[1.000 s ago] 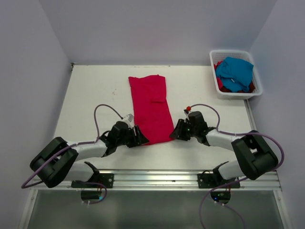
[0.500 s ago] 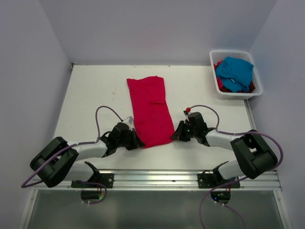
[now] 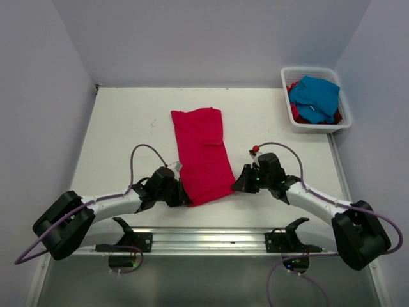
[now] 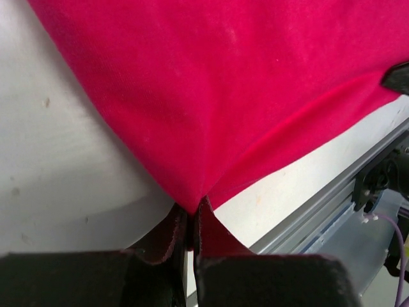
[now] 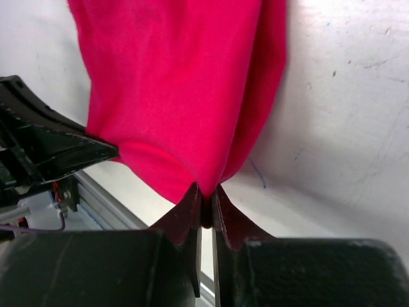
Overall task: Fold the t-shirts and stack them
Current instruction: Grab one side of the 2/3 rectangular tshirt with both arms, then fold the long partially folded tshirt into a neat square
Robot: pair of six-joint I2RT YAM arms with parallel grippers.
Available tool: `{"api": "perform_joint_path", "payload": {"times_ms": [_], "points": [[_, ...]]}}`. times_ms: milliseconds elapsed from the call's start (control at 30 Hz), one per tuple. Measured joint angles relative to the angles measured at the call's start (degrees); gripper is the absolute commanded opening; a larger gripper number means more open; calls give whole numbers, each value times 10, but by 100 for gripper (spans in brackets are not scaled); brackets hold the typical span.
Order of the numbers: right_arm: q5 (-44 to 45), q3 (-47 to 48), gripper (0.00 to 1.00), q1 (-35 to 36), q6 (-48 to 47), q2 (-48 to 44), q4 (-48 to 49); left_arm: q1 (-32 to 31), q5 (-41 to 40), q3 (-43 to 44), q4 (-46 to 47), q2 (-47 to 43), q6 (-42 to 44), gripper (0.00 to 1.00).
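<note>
Both hands have closed in the last second. The left hand (image 4: 190, 220) has clamped onto the near left corner of the red t-shirt (image 3: 203, 153) and the right hand (image 5: 206, 203) onto its near right corner, each pinched tight on a nub of cloth. Both arms have also stretched out lower, their elbows swinging toward the bottom corners of the overhead frame.

From the two pinches the cloth fans upward in both wrist views, and the hem between them is slightly gathered. The shirt lies as a long narrow strip up the middle of the surface (image 3: 128, 128), already folded lengthwise, I judge.

In the upper right of the overhead frame the basket (image 3: 285, 80) holds the turquoise t-shirt (image 3: 314, 94) over further red t-shirts (image 3: 295, 114).

With both corners secured, I reckon the next step is carrying the near hem toward the far end to halve the strip. An uneven lift would skew the fold.
</note>
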Motion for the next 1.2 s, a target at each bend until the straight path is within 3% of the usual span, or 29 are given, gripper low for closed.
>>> {"api": "perform_joint_path", "payload": {"times_ms": [600, 1000, 1200], "points": [[-25, -3, 0, 57, -15, -180, -185, -63, -30, 75, -270, -173, -11, 0], [22, 97, 0, 60, -54, -81, -191, -60, -128, 141, -299, -120, 26, 0], [49, 153, 0, 60, -74, 4, -174, 0, -146, 157, -284, -98, 80, 0]]}}
